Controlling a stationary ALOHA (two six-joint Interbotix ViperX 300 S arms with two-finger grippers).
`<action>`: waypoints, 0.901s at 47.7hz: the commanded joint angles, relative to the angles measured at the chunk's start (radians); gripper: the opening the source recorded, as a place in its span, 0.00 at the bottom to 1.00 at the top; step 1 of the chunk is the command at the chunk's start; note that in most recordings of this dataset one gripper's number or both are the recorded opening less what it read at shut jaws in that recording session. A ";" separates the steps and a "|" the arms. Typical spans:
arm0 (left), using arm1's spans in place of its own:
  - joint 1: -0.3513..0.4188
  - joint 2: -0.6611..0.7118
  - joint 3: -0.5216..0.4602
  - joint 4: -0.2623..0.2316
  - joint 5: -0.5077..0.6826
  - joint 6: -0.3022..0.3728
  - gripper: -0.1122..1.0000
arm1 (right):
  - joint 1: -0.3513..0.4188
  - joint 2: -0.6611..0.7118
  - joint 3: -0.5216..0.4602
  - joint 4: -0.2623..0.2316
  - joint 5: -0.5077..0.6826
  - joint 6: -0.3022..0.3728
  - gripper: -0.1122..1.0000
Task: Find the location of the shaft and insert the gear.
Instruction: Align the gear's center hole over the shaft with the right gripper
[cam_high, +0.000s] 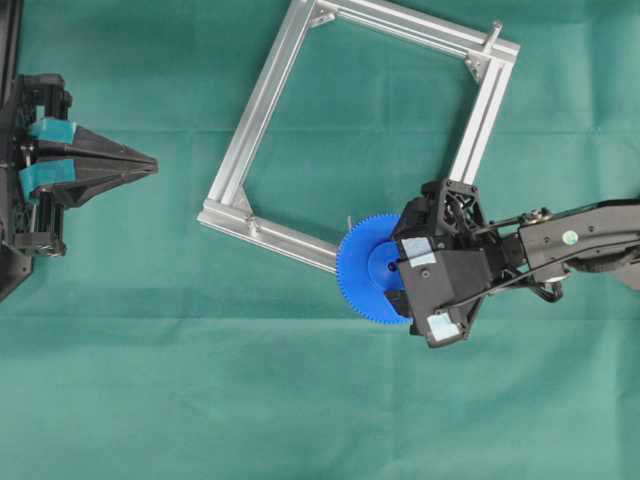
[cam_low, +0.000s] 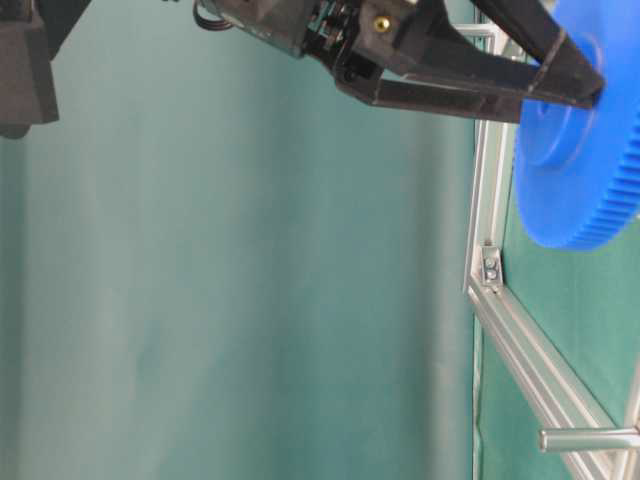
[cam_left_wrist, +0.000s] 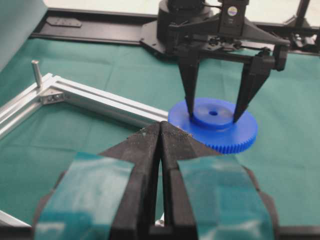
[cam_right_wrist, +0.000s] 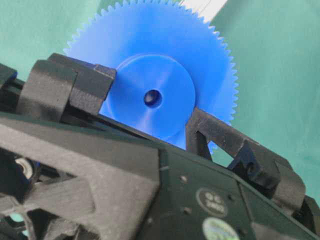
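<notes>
With the right gripper (cam_left_wrist: 213, 112) clamping its jaws on the raised hub of the large bright blue plastic toothed gear (cam_high: 368, 268), carrying is the step; next its centre hole must line up over the shaft, upright on the frame's corner, while the left gripper (cam_high: 150, 166) sits closed.

Work surface: flat table covered edge to edge by a green cloth (cam_high: 200, 380).
Cloth texture: matte, felt-like weave, with faint creases.
Cloth colour: uniform teal green in all four views.
Far edge: a black base rail (cam_left_wrist: 100, 31) runs along the cloth's far border in the left wrist view.
Beyond the rail: a pale, bright strip; detail cannot be told.
Lighting: even and diffuse, with soft shadows only.
</notes>
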 joint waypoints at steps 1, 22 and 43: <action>-0.002 0.005 -0.029 -0.003 -0.003 0.000 0.10 | -0.021 -0.012 -0.018 -0.003 -0.011 0.002 0.72; -0.002 0.005 -0.029 -0.003 0.000 0.000 0.10 | -0.021 0.018 -0.060 -0.002 0.000 -0.002 0.72; -0.002 0.005 -0.029 -0.002 0.000 0.000 0.10 | -0.021 0.018 -0.078 -0.002 0.037 -0.002 0.72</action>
